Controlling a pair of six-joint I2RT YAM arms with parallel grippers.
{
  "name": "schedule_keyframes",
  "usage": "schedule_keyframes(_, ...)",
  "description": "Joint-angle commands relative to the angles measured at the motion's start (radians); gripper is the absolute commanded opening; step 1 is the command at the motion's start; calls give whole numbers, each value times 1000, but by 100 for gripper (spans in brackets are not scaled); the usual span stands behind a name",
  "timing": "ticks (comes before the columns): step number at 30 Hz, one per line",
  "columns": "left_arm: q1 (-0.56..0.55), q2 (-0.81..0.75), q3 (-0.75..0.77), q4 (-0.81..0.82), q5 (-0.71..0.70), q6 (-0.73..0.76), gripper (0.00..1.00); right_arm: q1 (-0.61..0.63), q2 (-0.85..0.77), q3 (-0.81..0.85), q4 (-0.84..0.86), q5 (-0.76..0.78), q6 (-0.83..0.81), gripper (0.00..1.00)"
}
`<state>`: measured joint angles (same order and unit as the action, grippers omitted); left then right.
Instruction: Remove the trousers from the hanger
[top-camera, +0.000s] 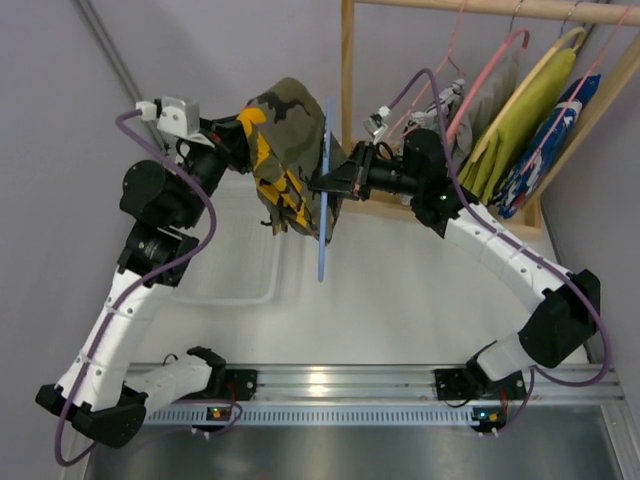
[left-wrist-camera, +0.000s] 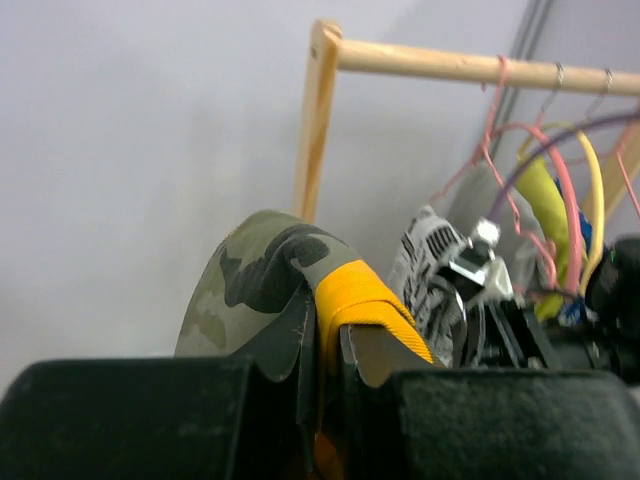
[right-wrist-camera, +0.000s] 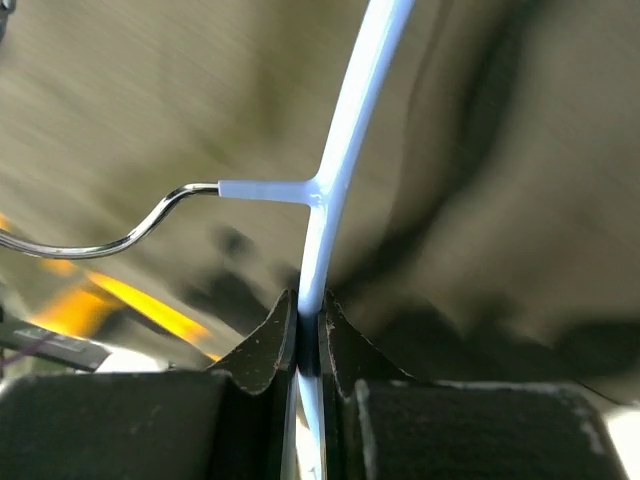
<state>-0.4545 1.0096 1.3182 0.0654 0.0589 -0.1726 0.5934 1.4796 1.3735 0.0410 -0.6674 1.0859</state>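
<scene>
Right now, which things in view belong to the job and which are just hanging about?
Job: trousers, pinched by the left gripper; blue hanger, clamped by the right gripper.
Not the job: wooden rack, pink hangers, lime garment, black-and-white garment, blue patterned garment.

Robot lab: aluminium mounting rail (top-camera: 330, 385), bare grey walls (top-camera: 200, 50), wooden clothes rack (top-camera: 347, 80).

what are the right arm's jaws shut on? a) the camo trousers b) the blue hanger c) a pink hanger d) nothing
b, the right gripper has its jaws shut on the hanger bar in its wrist view; the left gripper holds the trousers
</scene>
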Motion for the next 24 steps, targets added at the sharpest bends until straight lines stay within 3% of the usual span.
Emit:
schedule_keyframes(1, 7, -8, 243, 133, -160, -36, 0, -23, -32, -22, -1, 26, -96, 0)
schedule_keyframes(7, 7, 17, 389, 70, -232, -5, 0, -23, -13, -30, -3, 32, -135, 0)
schedule_keyframes(10, 13, 27, 440, 1, -355, 48, 0, -23, -8, -22, -6, 29, -146, 0)
schedule_keyframes(16, 66, -89, 290, 13, -427, 191, 0, -21, -38, -2, -6, 8, -142, 0)
schedule_keyframes(24, 194, -299, -101, 22, -475, 274, 0, -12, -111, -39, 8, -27, -185, 0)
